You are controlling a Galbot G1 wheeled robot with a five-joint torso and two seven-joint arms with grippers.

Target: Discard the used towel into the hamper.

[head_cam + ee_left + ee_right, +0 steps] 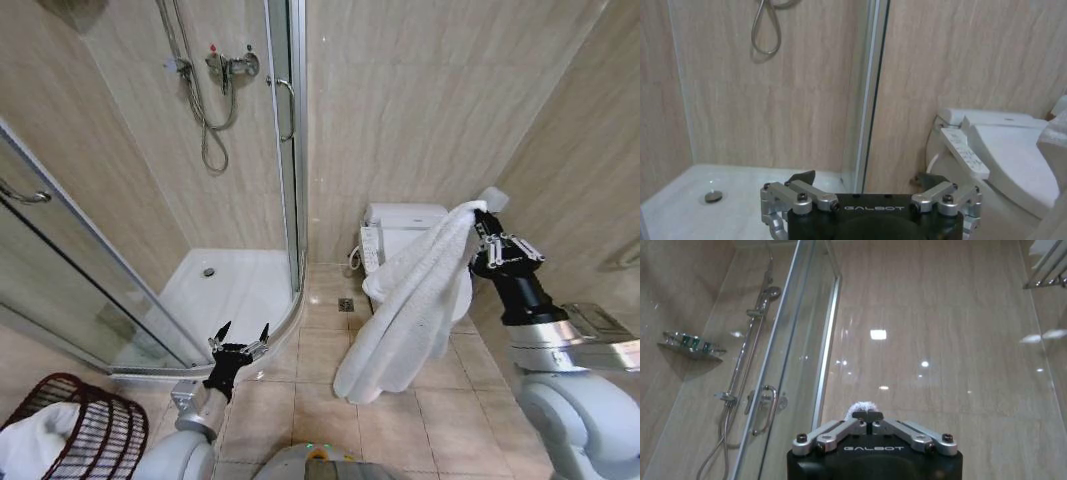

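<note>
A white towel (410, 310) hangs in a long drape from my right gripper (487, 226), which is shut on its top corner, raised in front of the toilet. In the right wrist view a tuft of the towel (862, 408) pokes out above the closed fingertips of the right gripper (869, 416). The hamper (85, 425), a reddish-brown wire basket with white cloth inside, stands at the lower left on the floor. My left gripper (240, 337) is low, near the shower's curved threshold, open and holding nothing; the left wrist view shows the left gripper (867, 179) with its fingers spread.
A glass shower enclosure (285, 150) with a white tray (225, 290) fills the left. A white toilet (400, 235) stands against the back wall behind the towel. Beige floor tiles (300, 400) lie between hamper and toilet. A tiled wall closes the right side.
</note>
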